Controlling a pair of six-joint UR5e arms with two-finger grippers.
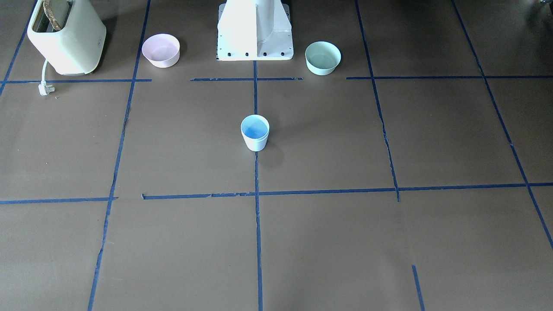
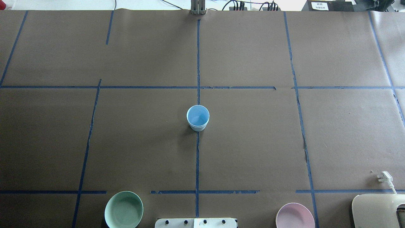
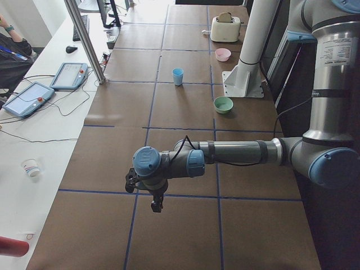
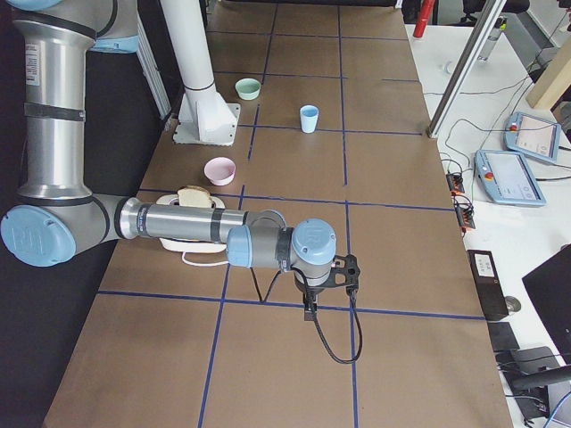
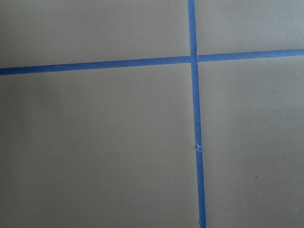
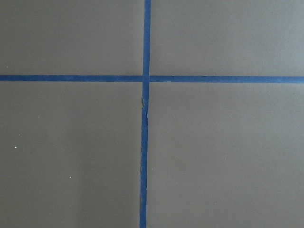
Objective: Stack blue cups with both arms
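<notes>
- Overhead exterior view: a small pale-blue tapered plastic cup (image 2: 197,116) stands upright on the brown paper-covered table (image 2: 253,142), on the central blue tape line.
- Whether a second cup is nested inside it cannot be told.
- A wide mint-green bowl (image 2: 123,210) and a wide pink bowl (image 2: 295,217) flank the white pedestal (image 1: 255,30).
- The black two-finger left gripper (image 3: 157,205) hangs over the table's far-left end, well apart from the cup; its fingers' state cannot be told.
- The black two-finger right gripper (image 4: 310,312) hangs near a cream toaster (image 1: 67,36); its fingers' state likewise cannot be told.
</notes>
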